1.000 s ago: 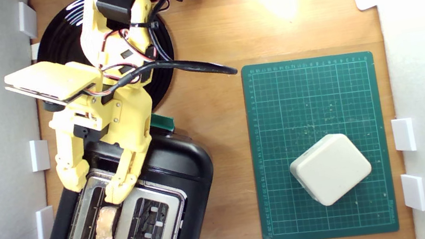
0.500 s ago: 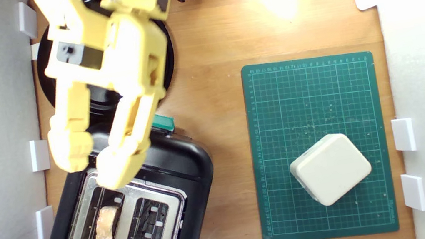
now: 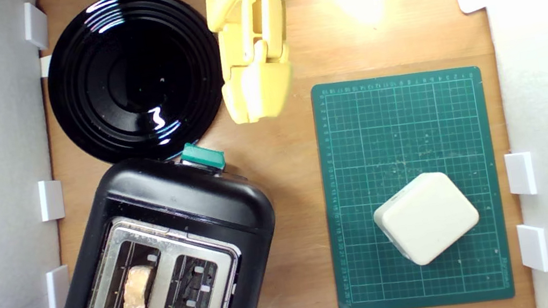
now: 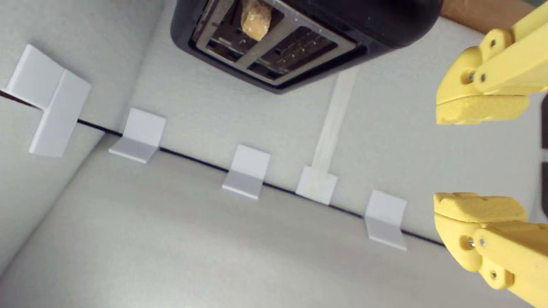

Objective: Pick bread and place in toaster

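Observation:
The bread stands on edge in one slot of the black toaster, the slot nearer the exterior view's left; its teal lever points toward the plate. The wrist view shows the bread sticking up out of the toaster. My yellow gripper hangs high above the wood between plate and mat, well clear of the toaster. In the wrist view my gripper is open, nothing between its fingertips.
A round glossy black plate lies beyond the toaster. A green cutting mat on the exterior view's right carries a cream-white rounded block. White foam walls with small white brackets enclose the wooden table.
My gripper has lifted off the toaster and swung away toward the exterior view's upper right, leaving the bread standing in its slot. The plate is now uncovered.

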Controlling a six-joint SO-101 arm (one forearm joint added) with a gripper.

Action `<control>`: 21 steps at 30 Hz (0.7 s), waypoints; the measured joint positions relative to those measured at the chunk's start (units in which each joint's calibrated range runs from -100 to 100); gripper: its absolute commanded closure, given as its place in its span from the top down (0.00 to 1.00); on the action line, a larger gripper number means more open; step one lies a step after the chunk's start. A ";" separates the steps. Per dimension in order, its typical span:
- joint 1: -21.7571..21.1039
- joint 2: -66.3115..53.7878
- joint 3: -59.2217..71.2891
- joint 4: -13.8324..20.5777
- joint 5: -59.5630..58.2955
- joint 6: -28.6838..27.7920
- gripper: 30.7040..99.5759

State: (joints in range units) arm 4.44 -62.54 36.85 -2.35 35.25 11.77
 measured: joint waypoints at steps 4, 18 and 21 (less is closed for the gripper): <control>-4.03 -6.38 8.97 -0.36 4.32 1.24 0.62; -5.31 -28.22 41.70 -0.36 7.37 5.54 0.52; -5.49 -33.94 48.91 -0.36 7.71 5.90 0.41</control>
State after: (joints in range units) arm -1.05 -96.47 85.76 -2.71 42.97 17.67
